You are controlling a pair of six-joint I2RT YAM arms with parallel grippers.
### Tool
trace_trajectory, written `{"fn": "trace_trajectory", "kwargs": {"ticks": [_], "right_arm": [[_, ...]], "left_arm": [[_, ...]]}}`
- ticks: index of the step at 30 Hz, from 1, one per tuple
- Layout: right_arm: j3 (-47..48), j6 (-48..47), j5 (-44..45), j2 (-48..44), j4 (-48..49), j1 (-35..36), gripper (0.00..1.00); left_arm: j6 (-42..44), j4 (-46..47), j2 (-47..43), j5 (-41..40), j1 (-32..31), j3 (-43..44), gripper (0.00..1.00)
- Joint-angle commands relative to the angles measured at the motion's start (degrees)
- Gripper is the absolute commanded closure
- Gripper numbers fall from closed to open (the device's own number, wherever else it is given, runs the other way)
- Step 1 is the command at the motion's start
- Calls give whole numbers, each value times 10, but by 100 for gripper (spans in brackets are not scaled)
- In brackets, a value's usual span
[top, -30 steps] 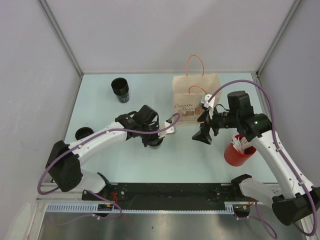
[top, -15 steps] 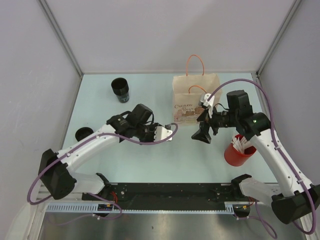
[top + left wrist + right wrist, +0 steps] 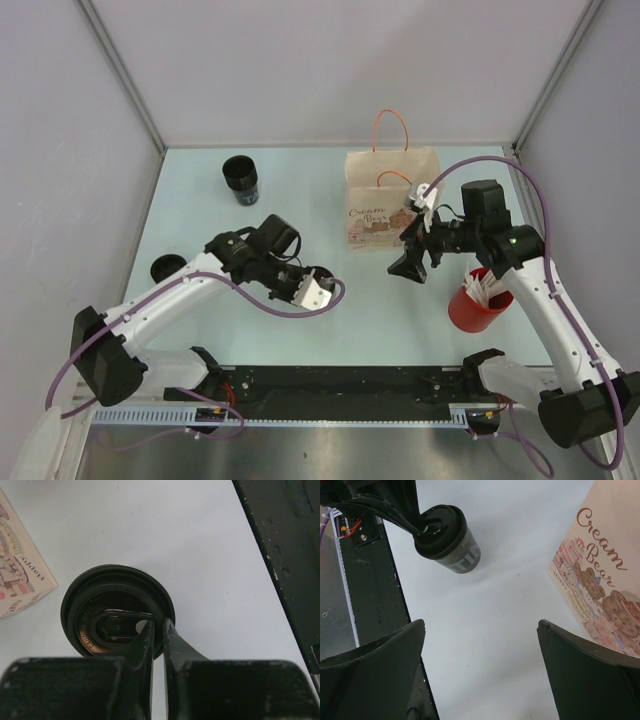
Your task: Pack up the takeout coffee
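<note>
The takeout coffee cup [image 3: 451, 542], grey with a black lid [image 3: 115, 605], shows near the table's front in both wrist views. My left gripper [image 3: 159, 625] is shut on the lid's rim, one finger inside the rim and one outside. In the top view the left gripper [image 3: 300, 285] covers the cup. The brown paper bag [image 3: 390, 200] with orange handles stands upright at the back centre. My right gripper [image 3: 410, 265] hangs open and empty in front of the bag's right side, with bare table between its fingers [image 3: 481, 625].
A red cup [image 3: 478, 300] of white packets stands by the right arm. An open black cup [image 3: 240, 178] stands at the back left, and a loose black lid [image 3: 167, 268] lies at the left. The black base rail [image 3: 340, 380] runs along the near edge.
My left arm has risen a little and shifted slightly toward the near edge, and its wrist has turned, still gripping the lid. The right gripper has barely moved and stays open.
</note>
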Motion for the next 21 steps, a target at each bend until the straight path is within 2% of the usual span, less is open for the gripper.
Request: {"fn": "trace_trajectory", "kwargs": {"ticks": [1, 12, 21], "right_arm": [[-8, 8, -15, -11, 19, -9, 0], [-19, 7, -22, -19, 25, -20, 0], [-27, 7, -27, -26, 30, -23, 0]], "left_arm": [[86, -32, 5, 42, -3, -12, 99], [129, -41, 42, 26, -21, -11, 97], [132, -44, 69, 14, -33, 2, 85]]}}
